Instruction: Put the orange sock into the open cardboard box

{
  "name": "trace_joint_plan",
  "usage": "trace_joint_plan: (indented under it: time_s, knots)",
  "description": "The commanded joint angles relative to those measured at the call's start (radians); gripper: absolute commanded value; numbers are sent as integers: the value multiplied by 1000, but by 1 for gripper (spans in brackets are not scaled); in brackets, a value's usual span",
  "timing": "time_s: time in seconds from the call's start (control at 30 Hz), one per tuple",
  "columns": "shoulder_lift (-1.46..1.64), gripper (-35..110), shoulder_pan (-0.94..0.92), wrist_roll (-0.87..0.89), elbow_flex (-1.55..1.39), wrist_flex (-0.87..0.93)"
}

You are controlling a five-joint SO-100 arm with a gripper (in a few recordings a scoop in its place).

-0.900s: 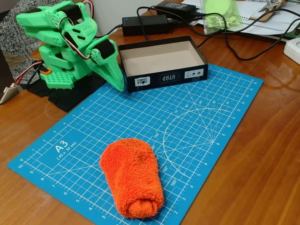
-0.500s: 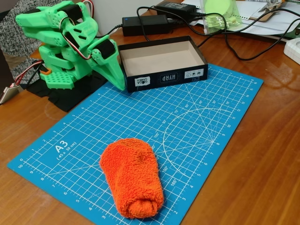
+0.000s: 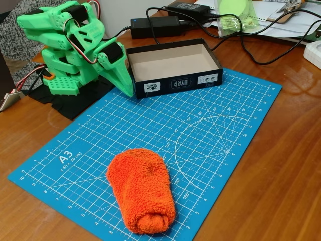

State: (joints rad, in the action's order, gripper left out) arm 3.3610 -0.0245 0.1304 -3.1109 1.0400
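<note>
The orange sock [image 3: 141, 191], a fluffy oblong bundle with its rolled end toward the front, lies on the blue cutting mat near the front edge. The open cardboard box [image 3: 173, 82], black outside and tan inside, stands at the mat's far edge with nothing in it. The green arm is folded at the back left, its gripper [image 3: 126, 89] pointing down beside the box's left front corner, far from the sock. The jaws look pressed together with nothing held.
The blue A3 cutting mat [image 3: 210, 125] covers the middle of the wooden table. Behind the box lie two black power adapters [image 3: 154, 26] with black cables, papers and a pale green object. A white item sits at the right edge.
</note>
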Motion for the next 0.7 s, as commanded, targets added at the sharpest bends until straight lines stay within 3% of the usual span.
trace_joint_plan:
  time_s: [0.0,0.67]
  knots:
    - [17,0,-18,25,21,18]
    - [17,0,-23,29,21,18]
